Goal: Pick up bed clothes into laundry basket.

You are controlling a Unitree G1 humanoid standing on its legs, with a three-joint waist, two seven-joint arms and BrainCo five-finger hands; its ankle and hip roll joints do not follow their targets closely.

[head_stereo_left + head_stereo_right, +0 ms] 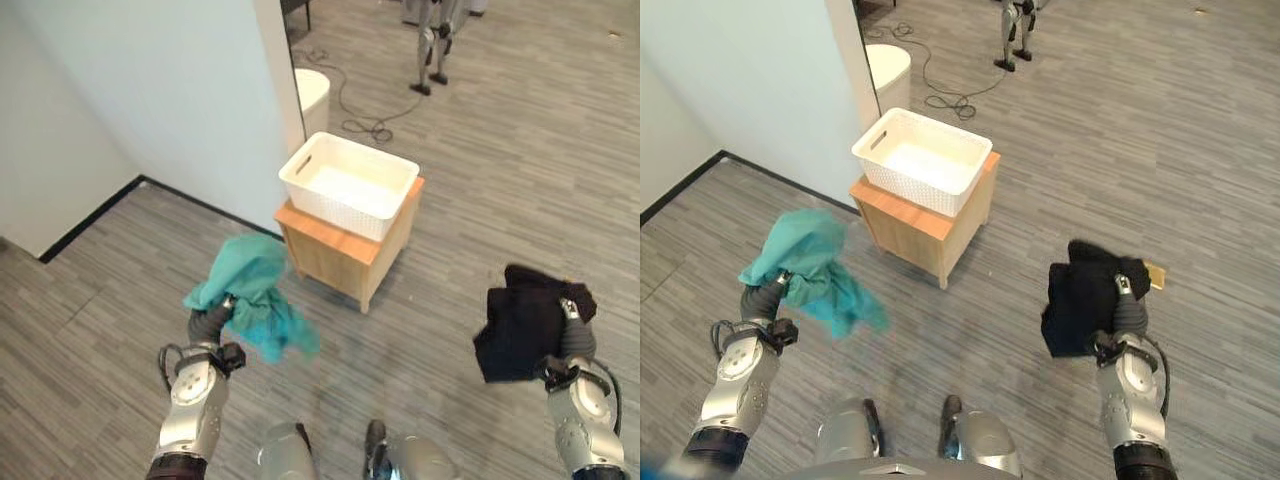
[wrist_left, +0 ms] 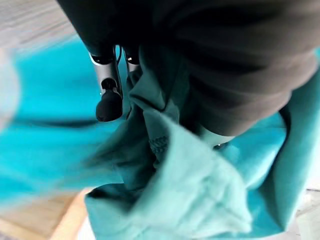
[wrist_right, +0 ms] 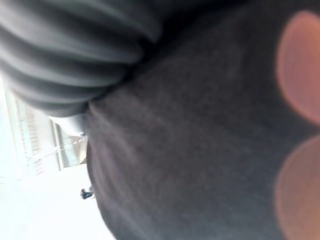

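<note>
A teal garment [image 1: 255,290] hangs from my left hand [image 1: 212,322], whose fingers are curled into the cloth [image 2: 200,200]; it is held above the floor, short of the stand and to its left. My right hand [image 1: 572,335] is shut on a bunched black garment [image 1: 525,318], raised at the right, well to the right of the stand; the dark cloth [image 3: 200,150] lies right against the wrist camera. The white laundry basket [image 1: 300,172], with nothing inside, sits on a low wooden stand [image 1: 340,258] ahead of me.
A white wall [image 1: 170,90] and its corner stand just left of the basket. A white round bin [image 1: 312,95] sits behind it, with a black cable [image 1: 365,125] on the floor. Another robot's legs [image 1: 432,50] stand far back. Grey plank floor spreads to the right.
</note>
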